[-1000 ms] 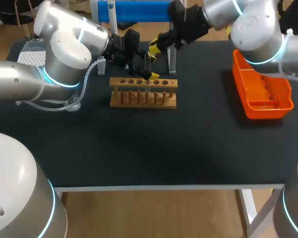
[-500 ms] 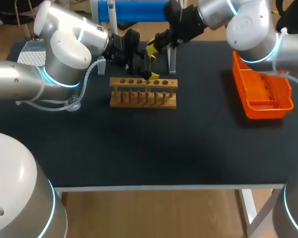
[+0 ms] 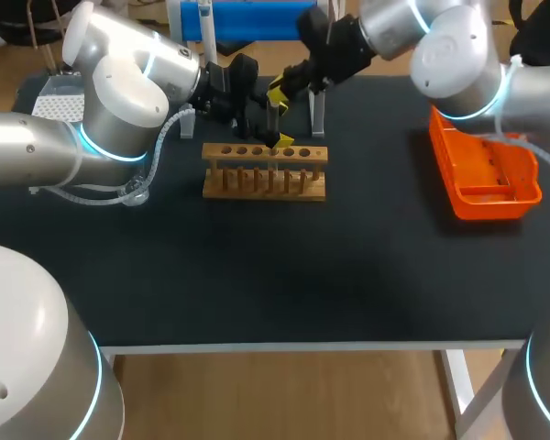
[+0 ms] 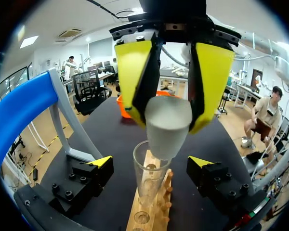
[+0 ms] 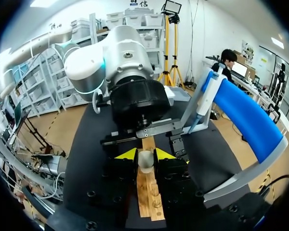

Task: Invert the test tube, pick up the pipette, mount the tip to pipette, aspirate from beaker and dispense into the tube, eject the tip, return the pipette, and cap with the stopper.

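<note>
Since a second ago the right arm (image 3: 440,46) has swung closer to the rack (image 3: 264,171); the left arm (image 3: 119,92) kept still. The right fingers (image 4: 132,72) pinch the white stopper (image 4: 167,127) just above the open mouth of the tube (image 4: 149,180), which stands upright in the rack, so the coming push likely runs straight down its long axis. The left fingers (image 4: 102,160) stand apart on either side of the tube, seemingly not touching.

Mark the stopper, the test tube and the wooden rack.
stopper (image 4: 167,127): left wrist view, white side.
test tube (image 4: 147,187): left wrist view, glass wall.
wooden rack (image 3: 265,157): head view, top bar.
</note>
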{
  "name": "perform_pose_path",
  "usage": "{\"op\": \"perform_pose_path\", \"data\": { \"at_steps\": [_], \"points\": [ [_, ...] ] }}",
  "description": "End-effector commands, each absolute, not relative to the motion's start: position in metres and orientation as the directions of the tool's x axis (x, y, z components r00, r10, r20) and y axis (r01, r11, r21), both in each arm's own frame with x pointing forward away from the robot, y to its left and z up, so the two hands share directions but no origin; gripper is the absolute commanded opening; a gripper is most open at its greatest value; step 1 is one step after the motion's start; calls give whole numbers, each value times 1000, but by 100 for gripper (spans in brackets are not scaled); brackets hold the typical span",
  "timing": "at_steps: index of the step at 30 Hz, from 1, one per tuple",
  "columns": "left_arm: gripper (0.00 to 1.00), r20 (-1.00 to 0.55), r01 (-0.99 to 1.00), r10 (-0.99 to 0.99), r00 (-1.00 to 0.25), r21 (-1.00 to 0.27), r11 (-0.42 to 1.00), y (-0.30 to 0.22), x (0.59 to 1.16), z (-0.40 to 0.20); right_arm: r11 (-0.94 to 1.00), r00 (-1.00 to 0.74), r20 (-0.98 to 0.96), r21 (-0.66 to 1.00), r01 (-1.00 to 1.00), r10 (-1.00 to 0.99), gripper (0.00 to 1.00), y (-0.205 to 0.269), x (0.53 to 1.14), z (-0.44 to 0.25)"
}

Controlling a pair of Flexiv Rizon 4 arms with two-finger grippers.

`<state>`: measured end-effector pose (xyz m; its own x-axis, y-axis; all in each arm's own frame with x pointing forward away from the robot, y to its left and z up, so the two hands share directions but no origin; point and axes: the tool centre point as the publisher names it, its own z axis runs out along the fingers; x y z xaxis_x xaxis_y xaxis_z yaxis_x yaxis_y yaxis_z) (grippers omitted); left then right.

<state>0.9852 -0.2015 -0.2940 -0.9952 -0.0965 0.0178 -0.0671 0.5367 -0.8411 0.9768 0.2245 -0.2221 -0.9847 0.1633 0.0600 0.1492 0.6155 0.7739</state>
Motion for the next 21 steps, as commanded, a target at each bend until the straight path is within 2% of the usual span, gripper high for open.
{"op": "perform_pose_path", "data": {
  "at_steps": [1,21],
  "points": [
    [100,20,-68,-94,-995,-839,540,-202,986,-293,625,-985,63,766,153,163,0,226,978,-226],
    [100,20,-68,-94,-995,-839,540,-202,986,-293,616,-982,75,770,167,173,0,224,979,-222]
  ]
}}
